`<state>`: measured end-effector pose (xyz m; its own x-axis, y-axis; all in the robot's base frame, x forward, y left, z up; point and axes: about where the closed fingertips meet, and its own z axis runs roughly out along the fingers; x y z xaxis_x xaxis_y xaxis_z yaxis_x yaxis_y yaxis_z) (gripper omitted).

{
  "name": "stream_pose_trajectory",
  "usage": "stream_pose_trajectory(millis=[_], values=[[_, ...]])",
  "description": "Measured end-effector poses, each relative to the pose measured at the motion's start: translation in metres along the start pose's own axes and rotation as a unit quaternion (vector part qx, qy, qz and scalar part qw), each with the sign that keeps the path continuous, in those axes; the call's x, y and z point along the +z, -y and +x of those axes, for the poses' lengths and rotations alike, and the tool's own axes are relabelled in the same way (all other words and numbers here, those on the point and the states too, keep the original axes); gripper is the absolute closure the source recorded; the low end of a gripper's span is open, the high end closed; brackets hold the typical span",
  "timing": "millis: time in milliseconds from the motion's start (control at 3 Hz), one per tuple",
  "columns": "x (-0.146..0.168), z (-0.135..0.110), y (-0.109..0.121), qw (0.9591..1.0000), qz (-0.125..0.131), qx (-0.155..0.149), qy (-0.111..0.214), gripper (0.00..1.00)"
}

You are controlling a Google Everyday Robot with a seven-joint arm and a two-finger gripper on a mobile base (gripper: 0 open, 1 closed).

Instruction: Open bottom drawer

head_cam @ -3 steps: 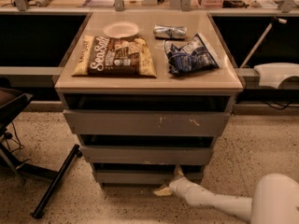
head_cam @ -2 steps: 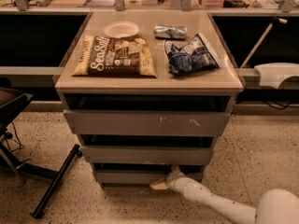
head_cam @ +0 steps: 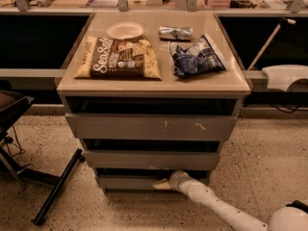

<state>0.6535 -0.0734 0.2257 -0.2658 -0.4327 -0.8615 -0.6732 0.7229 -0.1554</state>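
Note:
The bottom drawer [head_cam: 130,182] is the lowest and narrowest of three grey handleless fronts under the beige cabinet top [head_cam: 159,83]. Its plain front sits a little proud of the cabinet, with a dark gap above it. My gripper [head_cam: 163,183] is at the right part of that front, at its upper edge, on the end of my white arm [head_cam: 216,207] that reaches in from the lower right. The fingertips are pale and press against or hook the drawer's edge. The tray inside is hidden.
Above are the middle drawer [head_cam: 151,160] and the widest, scratched top drawer [head_cam: 151,127]. On the top lie a Sea Salt chip bag [head_cam: 120,57], a white plate [head_cam: 125,30], a blue bag [head_cam: 195,57] and a silver packet [head_cam: 175,32]. A black stand leg [head_cam: 57,186] crosses the floor at left.
My gripper has shifted slightly at the bottom drawer's upper edge. The arm has stretched further in.

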Motion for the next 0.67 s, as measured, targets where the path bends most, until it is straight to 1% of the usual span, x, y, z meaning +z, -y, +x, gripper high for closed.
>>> stream_pose_trajectory(millis=[333, 667], values=[[0.003, 0.019, 0.009, 0.9996, 0.007, 0.001, -0.027, 0.00], [0.000, 0.057, 0.017, 0.9982, 0.013, 0.019, -0.056, 0.00]])
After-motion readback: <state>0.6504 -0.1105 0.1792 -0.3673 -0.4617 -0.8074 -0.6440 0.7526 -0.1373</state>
